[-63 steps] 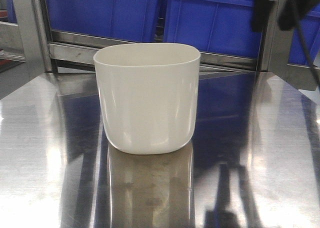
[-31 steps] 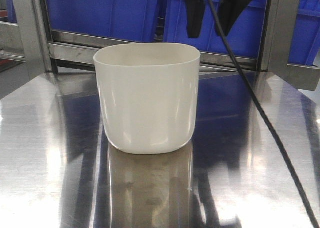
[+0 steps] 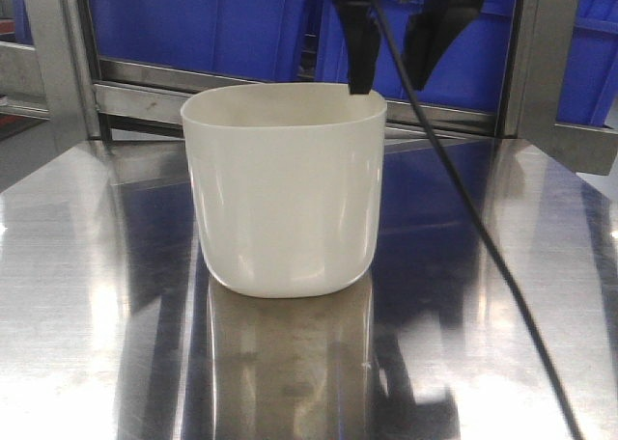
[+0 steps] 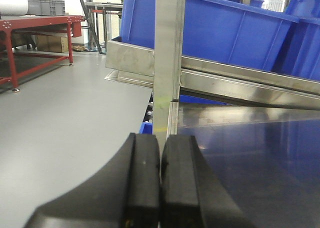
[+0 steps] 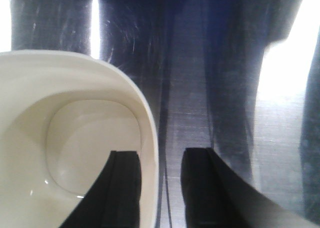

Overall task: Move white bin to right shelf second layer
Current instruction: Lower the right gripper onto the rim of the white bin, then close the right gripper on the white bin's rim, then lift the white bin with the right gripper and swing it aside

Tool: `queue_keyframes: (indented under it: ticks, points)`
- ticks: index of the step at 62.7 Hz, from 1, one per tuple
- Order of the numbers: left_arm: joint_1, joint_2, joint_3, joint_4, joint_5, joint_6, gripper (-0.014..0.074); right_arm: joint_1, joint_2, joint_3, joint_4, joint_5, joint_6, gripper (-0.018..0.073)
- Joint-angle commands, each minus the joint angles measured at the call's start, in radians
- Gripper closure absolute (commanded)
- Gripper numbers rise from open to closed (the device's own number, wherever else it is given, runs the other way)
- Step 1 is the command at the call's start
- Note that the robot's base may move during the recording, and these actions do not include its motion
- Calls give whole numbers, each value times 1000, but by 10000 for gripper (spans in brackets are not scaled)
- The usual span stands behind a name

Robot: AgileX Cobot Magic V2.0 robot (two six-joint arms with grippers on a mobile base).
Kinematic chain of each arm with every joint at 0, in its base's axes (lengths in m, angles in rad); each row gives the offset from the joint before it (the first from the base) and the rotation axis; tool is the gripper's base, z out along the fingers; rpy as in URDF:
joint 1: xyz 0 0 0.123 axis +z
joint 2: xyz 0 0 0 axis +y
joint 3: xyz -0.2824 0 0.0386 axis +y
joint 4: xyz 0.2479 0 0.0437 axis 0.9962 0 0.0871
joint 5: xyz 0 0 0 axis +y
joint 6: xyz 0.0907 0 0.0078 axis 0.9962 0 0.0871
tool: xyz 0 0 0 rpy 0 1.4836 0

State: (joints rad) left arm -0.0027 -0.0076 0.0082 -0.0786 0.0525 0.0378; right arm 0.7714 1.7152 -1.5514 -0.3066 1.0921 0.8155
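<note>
The white bin [image 3: 285,194] stands upright on the shiny steel table [image 3: 87,295], its mouth empty. My right gripper [image 3: 394,49] is open and hangs over the bin's right rim, its cable trailing down to the right. In the right wrist view the bin [image 5: 75,133] is at the left, and the gripper [image 5: 160,155] straddles the bin's wall, one finger inside and one outside. My left gripper [image 4: 160,138] is shut and empty, beside a steel rack post [image 4: 169,53]. No roller lane of the right shelf shows.
Behind the table a steel rack rail [image 3: 145,100] carries large blue crates [image 3: 193,25], also in the left wrist view [image 4: 225,33]. A grey floor and a red-framed bench [image 4: 35,23] lie left of the rack.
My right gripper has moved left and down from the upper right corner to over the bin's right rim. The bin has not moved.
</note>
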Motion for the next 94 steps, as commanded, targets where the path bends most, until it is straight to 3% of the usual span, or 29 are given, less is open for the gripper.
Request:
queue_keyframes:
  ticks: [1, 60, 65, 70, 75, 85, 94]
  points:
    - [1, -16, 27, -7, -81, -4, 512, -4, -26, -32, -35, -48, -2, 240]
    - [1, -16, 27, -7, -81, -4, 512, -37, 23, 5, -6, -96, -10, 244]
    - [1, -16, 27, -7, -81, -4, 512, -37, 23, 5, -4, -90, -10, 340]
    - [1, -16, 27, -7, -81, -4, 512, -37, 19, 5, 0, -77, -10, 531]
    - [1, -16, 27, -7, -81, -4, 512, -37, 9, 5, 0, -70, -10, 476]
    - [1, -16, 27, -7, -81, -4, 512, -63, -29, 7, 1, -48, -21, 510]
    - [1, -16, 27, -7, -81, -4, 512, -117, -78, 13, 20, -50, -177, 510]
